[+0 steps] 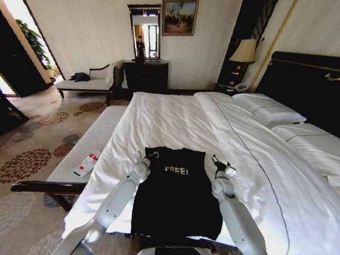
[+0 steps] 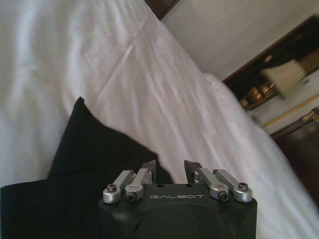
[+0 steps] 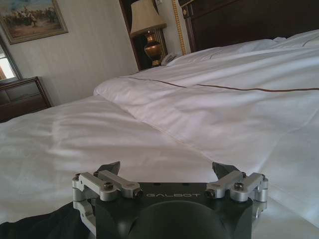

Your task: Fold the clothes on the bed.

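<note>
The clothes are one black T-shirt (image 1: 175,196) with white "FREE!" lettering, lying flat on the near end of the bed (image 1: 175,117), its top end pointing away from me. My left gripper (image 1: 150,155) sits at the shirt's far left corner. In the left wrist view it (image 2: 170,169) is open just above the black cloth (image 2: 94,144). At the shirt's far right corner is my right gripper (image 1: 215,159). The right wrist view shows it (image 3: 168,172) wide open over the white duvet, with black cloth (image 3: 40,224) beside it.
A padded bench (image 1: 101,138) runs along the bed's left side with a red-and-white object (image 1: 86,163) on it. Pillows (image 1: 268,109) and a dark headboard (image 1: 303,79) are on the right. A chaise (image 1: 87,82), dresser (image 1: 146,74) and lamp (image 1: 244,51) stand behind.
</note>
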`<state>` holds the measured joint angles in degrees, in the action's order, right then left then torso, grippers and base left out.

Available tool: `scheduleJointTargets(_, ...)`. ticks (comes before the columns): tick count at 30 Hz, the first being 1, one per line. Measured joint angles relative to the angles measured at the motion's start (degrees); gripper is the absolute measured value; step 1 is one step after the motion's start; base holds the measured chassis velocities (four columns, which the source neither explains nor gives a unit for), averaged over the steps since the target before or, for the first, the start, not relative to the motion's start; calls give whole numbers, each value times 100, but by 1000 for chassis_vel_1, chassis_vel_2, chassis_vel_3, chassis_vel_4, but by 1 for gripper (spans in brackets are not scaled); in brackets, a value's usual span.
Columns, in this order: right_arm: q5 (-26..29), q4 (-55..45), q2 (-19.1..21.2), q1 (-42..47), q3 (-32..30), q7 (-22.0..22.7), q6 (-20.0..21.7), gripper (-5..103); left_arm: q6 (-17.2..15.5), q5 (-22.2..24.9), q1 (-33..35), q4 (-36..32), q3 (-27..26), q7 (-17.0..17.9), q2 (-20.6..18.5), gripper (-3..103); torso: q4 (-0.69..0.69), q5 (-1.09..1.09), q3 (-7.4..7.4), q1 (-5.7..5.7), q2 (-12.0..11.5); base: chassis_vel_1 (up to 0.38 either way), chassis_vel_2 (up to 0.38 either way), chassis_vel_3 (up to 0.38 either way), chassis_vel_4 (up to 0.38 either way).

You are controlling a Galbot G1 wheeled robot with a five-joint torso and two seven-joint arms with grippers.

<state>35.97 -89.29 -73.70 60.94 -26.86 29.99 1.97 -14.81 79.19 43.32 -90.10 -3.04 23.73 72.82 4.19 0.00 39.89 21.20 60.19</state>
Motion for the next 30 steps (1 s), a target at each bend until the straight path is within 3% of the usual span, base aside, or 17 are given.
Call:
scheduleJointTargets(4,-45,-79,-38,60,14,2,0,100,140,115,364,-117,-458,-133,-143,56,0,-1,0,0,0,0,0,0,0)
scheduleJointTargets(7,-53,-116,-39,91,11,4,1,100,131,-96,594,-65,-612,-137,-316,62,-1,-2,0,0,0,0,0,0,0)
scheduleJointTargets(8,-55,-136,-38,111,8,4,3,100,110,-205,718,-23,-695,-137,-394,73,-1,-2,0,0,0,0,0,0,0)
scheduleJointTargets(10,-56,-140,-37,114,7,5,3,100,104,-227,749,-12,-716,-137,-411,73,-2,-2,0,0,0,0,0,0,0)
scheduleJointTargets(16,-115,-200,-58,150,21,51,47,100,101,-364,908,90,-753,-160,-390,98,0,0,0,0,0,0,0,0,0)
scheduleJointTargets(30,-174,-305,-71,264,-12,94,87,100,184,-358,862,-162,-354,-171,-291,100,0,0,0,0,0,0,0,0,0)
